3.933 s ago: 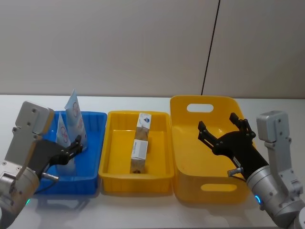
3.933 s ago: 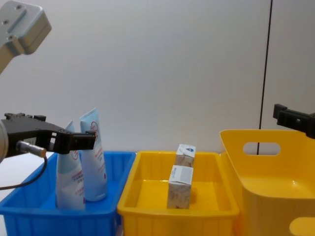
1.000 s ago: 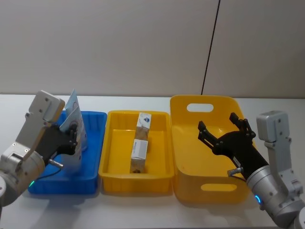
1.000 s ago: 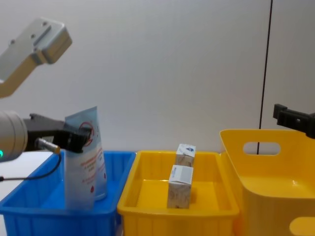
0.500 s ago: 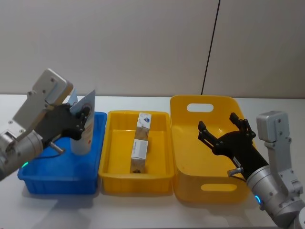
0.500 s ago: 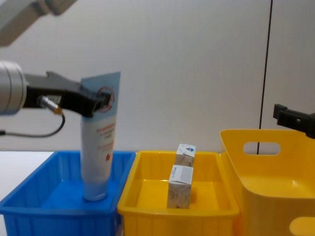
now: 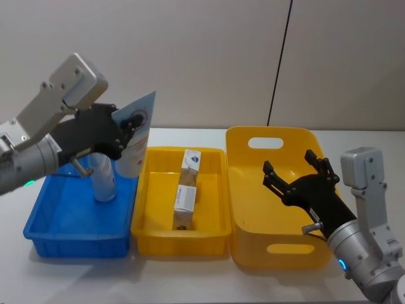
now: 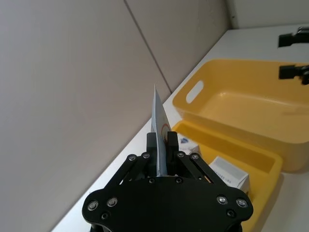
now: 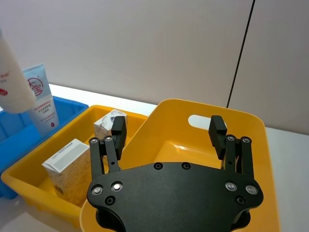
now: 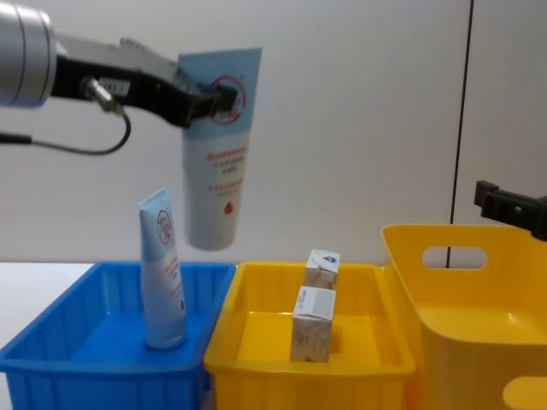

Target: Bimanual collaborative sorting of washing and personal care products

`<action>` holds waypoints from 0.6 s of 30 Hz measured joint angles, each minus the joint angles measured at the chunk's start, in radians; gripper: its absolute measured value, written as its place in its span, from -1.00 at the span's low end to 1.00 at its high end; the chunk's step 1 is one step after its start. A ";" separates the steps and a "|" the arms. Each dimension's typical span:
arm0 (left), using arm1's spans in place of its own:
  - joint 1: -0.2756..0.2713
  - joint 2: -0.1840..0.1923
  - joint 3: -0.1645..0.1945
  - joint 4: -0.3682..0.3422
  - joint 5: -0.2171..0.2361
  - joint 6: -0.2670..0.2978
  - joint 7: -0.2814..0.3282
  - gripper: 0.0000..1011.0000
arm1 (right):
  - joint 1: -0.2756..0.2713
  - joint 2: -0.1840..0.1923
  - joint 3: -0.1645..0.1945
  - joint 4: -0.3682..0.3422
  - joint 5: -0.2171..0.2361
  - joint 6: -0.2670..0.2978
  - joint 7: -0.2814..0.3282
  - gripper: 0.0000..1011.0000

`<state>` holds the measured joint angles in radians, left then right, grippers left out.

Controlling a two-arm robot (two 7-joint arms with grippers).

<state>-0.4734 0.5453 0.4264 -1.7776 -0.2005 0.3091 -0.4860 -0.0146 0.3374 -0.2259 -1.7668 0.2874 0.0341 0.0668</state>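
The left gripper (image 7: pixel 128 130) is clamping the flat crimped end of a glossy pale blue-white tube (image 7: pixel 135 149), holding it in the air above the edge of the blue plastic bin (image 7: pixel 69 229) next to the small yellow bin (image 7: pixel 150 239). Half a second ago it was hanging lower, inside the blue one.

In the chest view, a second tube (image 10: pixel 162 273) is standing cap-down in the blue bin, and two boxy cartons (image 10: pixel 313 325) are sitting in the yellow one.

The right gripper (image 9: pixel 168 129) is hovering wide open and empty over the rounded yellow basket (image 9: pixel 260 145), unchanged.

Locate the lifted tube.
Chest view, left: the lifted tube hangs in the left gripper above the right edge of the blue bin, near the standing tube.
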 joint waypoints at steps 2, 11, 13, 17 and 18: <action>-0.019 0.002 0.005 0.006 -0.004 -0.010 -0.021 -0.79 | 0.000 0.000 0.000 0.000 0.000 0.000 0.000 0.98; -0.119 -0.003 0.037 0.058 -0.038 -0.082 -0.149 -0.79 | 0.000 0.000 0.000 0.000 0.000 0.000 0.000 0.98; -0.145 -0.008 0.046 0.076 -0.047 -0.101 -0.179 -0.79 | 0.000 0.000 0.000 0.000 0.000 0.000 0.000 0.98; -0.185 -0.018 0.061 0.108 -0.064 -0.134 -0.230 -0.79 | 0.000 0.000 0.000 0.000 0.000 0.000 0.000 0.98; -0.193 -0.021 0.063 0.114 -0.069 -0.142 -0.243 -0.79 | 0.000 0.000 0.000 0.000 0.000 0.000 0.000 0.98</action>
<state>-0.6663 0.5248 0.4897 -1.6634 -0.2694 0.1673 -0.7286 -0.0146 0.3374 -0.2259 -1.7668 0.2874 0.0340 0.0668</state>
